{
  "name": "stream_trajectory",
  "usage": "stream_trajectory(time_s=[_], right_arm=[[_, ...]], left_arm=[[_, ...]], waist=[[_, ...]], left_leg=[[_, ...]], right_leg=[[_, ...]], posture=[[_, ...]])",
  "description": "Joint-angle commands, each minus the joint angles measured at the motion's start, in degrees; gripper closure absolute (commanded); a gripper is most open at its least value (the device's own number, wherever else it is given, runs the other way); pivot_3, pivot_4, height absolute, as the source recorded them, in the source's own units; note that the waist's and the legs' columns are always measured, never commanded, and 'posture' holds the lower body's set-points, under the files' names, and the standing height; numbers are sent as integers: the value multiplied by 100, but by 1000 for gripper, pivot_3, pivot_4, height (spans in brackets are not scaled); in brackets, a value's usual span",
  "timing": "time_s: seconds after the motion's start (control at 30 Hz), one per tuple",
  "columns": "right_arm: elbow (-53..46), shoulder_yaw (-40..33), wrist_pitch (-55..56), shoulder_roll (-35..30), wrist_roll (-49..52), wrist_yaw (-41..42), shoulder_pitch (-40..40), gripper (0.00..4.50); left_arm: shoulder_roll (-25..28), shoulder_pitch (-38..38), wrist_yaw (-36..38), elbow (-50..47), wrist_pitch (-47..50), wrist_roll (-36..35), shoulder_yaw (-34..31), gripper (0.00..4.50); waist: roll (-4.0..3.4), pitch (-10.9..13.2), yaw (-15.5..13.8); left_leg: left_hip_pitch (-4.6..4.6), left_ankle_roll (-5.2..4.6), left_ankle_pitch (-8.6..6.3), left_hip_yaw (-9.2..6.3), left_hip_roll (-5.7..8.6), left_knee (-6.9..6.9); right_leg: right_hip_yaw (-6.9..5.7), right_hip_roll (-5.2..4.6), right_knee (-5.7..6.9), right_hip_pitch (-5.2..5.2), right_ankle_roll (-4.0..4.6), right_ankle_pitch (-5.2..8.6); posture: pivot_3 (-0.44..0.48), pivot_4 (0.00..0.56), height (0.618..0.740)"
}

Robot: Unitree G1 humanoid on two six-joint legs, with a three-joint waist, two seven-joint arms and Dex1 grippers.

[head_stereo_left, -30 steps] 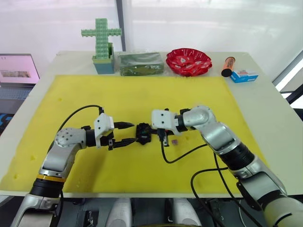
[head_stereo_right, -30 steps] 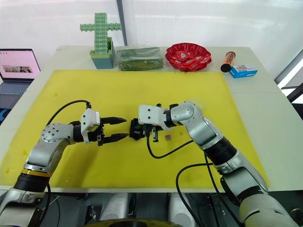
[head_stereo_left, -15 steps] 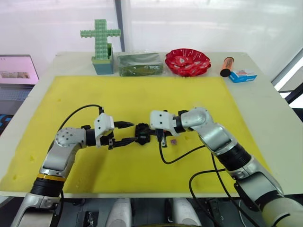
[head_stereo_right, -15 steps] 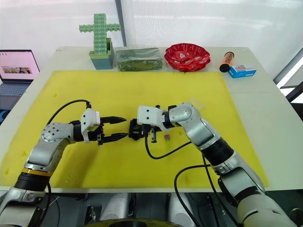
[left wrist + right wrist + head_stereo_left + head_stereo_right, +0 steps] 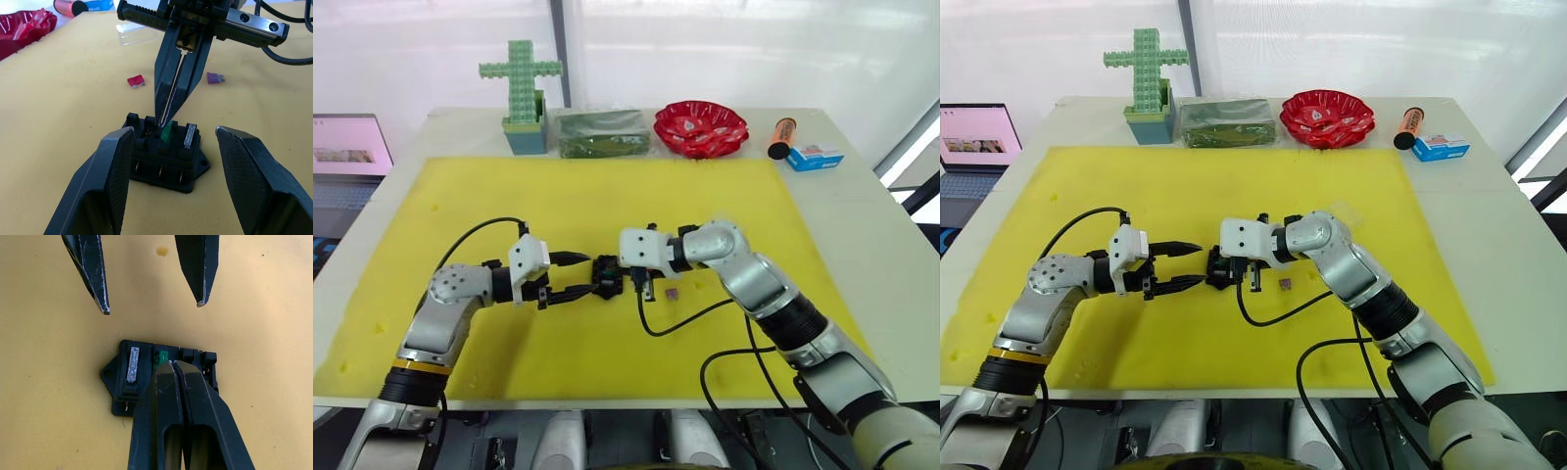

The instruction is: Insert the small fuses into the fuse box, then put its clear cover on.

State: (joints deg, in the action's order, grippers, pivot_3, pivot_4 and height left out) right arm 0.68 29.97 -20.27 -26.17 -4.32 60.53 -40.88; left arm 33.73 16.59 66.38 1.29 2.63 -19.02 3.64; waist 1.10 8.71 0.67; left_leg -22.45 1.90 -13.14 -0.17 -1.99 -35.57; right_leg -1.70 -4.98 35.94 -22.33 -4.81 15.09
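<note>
Now the right gripper, pressed together, has shifted left over the fuse box, pushing the green fuse in. The left gripper stays spread around it. Red fuse and purple fuse remain.

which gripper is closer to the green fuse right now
Right. The right gripper has its closed tips on the green fuse in the fuse box; the left gripper is open, just short of the box.

Bright, even daylight — glaring white backdrop, soft shadows, sharp focus.
</note>
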Motion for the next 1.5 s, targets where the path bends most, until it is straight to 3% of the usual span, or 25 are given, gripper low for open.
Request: stream_trajectory(time_s=[0.03,0.9,1.37,1.5], right_arm=[[467,358,-249,-218,-310,203,311,4472],[-244,-113,-295,-112,2,117,356,4472],[-1289,-1550,-1417,76,1498,23,120,4472],[-1457,-1986,-1162,-420,1790,262,383,3603]], left_arm=[[59,55,41,-41,-166,20,-50,1700],[40,186,90,63,-209,14,-67,1700],[144,294,154,-161,346,-409,-242,1700],[413,348,326,-288,630,-651,-428,1700]], waist=[[0,0,0],[-3,2,-3],[-3,14,-5],[-3,22,-16]], left_leg=[[0,0,0,0,0,0],[-6,1,0,5,0,37],[-93,0,2,-1,1,33],[-96,0,2,-2,2,34]], right_leg=[[0,0,0,0,0,0],[-2,-2,-48,1,1,1],[-6,5,-41,-64,-25,-16],[-8,5,-44,-64,-25,-15]], posture=[[0,150,740],[0,150,740],[0,150,740],[0,150,740]])
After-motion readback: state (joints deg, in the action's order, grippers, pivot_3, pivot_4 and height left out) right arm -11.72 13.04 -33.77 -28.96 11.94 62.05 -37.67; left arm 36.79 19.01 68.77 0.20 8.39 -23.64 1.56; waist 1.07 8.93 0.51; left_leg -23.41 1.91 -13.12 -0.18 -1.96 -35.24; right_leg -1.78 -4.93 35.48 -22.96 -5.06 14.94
